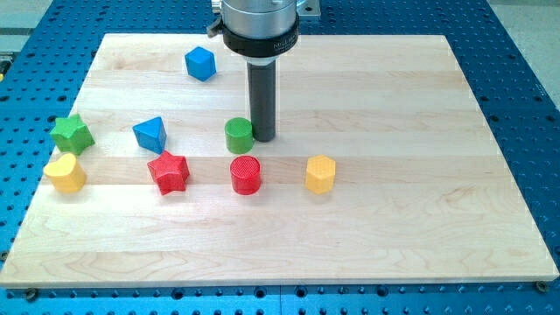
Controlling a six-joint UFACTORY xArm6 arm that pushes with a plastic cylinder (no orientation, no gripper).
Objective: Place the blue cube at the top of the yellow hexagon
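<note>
The blue cube (200,63) sits near the view's top, left of centre. The yellow hexagon (320,173) stands right of centre, in the lower middle. My tip (263,137) rests on the board right beside the green cylinder (239,135), on its right side, touching or nearly touching it. The tip is well below and right of the blue cube, and up and left of the yellow hexagon.
A red cylinder (246,174) stands below the green cylinder. A red star (168,171) and a blue triangle (150,133) lie to the left. A green star (72,133) and a yellow heart-like block (65,172) sit at the far left. The wooden board (394,105) has blue table around it.
</note>
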